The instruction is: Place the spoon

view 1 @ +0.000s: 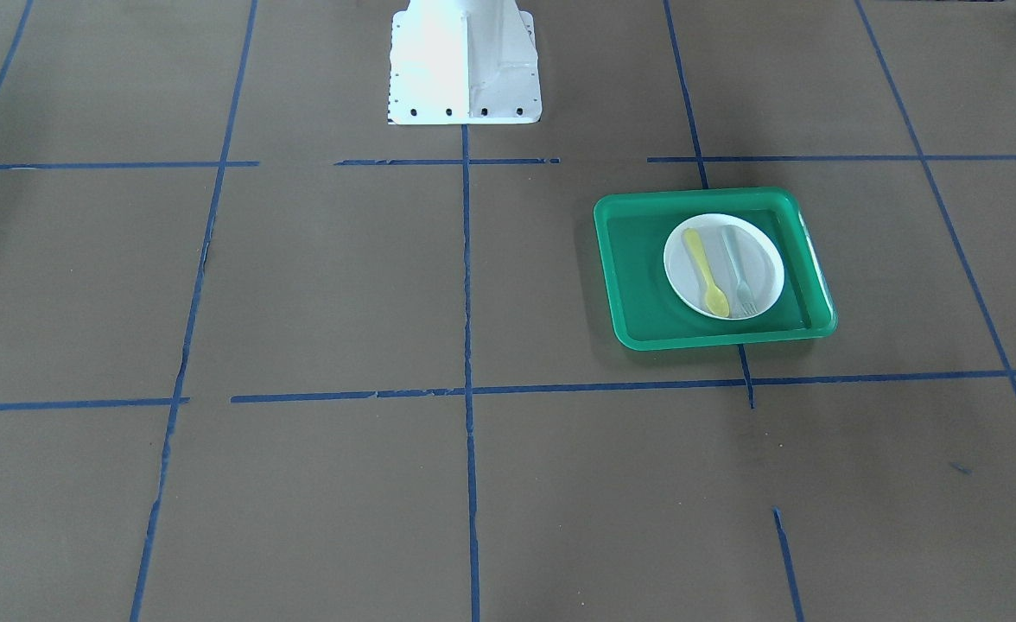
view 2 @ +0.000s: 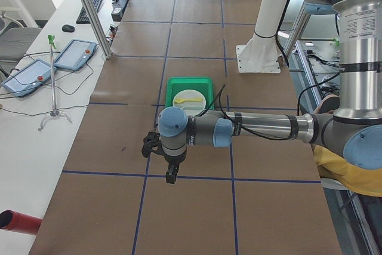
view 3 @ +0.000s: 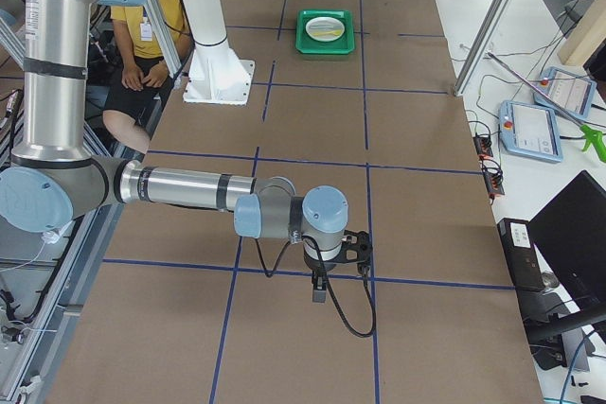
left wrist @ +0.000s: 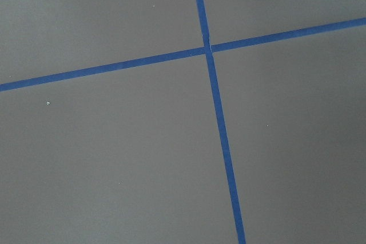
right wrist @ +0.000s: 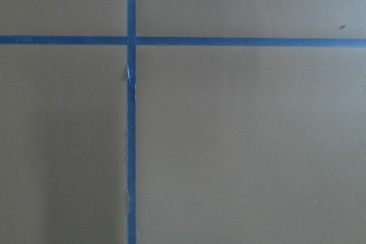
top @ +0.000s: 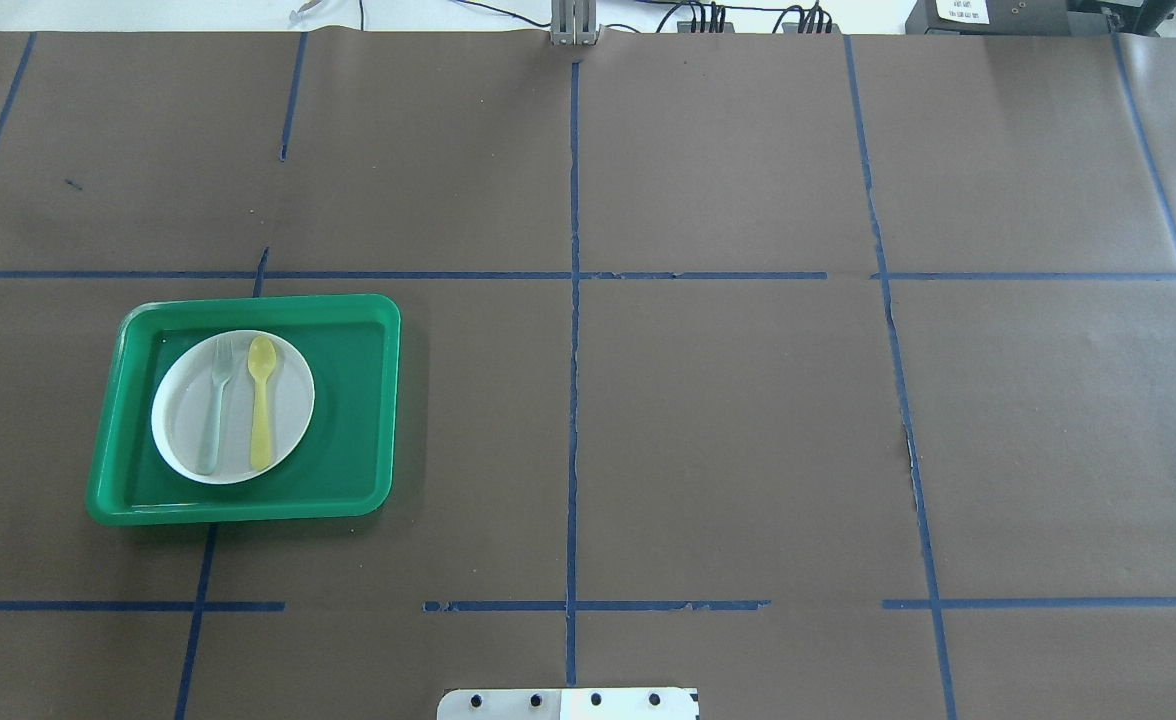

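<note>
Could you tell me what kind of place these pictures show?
Most likely a robotics laboratory, not a home kitchen. The paper-covered table carries a blue tape grid, the left arm and right arm are industrial robots, and a teach pendant lies on the side bench.

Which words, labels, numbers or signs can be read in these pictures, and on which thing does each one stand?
No text can be read.
White label on the dark box at the table's far edge: printed lines, too small to read.
Sticker on the left arm: print blurred, unreadable.
Spoon, fork, plate, tray: no writing visible.
</note>
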Motion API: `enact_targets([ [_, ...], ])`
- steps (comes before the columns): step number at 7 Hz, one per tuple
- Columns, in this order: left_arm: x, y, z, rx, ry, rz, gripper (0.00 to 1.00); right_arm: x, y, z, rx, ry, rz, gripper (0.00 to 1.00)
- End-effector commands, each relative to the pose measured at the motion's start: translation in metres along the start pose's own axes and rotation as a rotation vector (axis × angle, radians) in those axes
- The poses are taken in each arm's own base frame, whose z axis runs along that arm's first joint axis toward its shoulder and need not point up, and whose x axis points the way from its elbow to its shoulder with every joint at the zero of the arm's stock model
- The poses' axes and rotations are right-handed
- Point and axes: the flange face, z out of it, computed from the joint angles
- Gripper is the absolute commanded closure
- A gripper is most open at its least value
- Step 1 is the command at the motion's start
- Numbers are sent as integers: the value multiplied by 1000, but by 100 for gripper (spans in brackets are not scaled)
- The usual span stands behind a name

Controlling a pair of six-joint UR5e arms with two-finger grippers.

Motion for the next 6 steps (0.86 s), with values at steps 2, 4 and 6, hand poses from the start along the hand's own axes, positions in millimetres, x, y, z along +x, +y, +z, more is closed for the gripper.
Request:
enact_targets([
  [2, -2, 1, 2, -6, -1, -10, 0, 0, 0, 0, 0, 0, 1, 0],
  [4, 6, -4, -6, 11, -1, 6, 0, 0, 0, 0, 0, 0, 1, 0],
  [6, 52, -25, -22, 48, -1, 95, 0, 0, 0, 0, 0, 0, 1, 0],
])
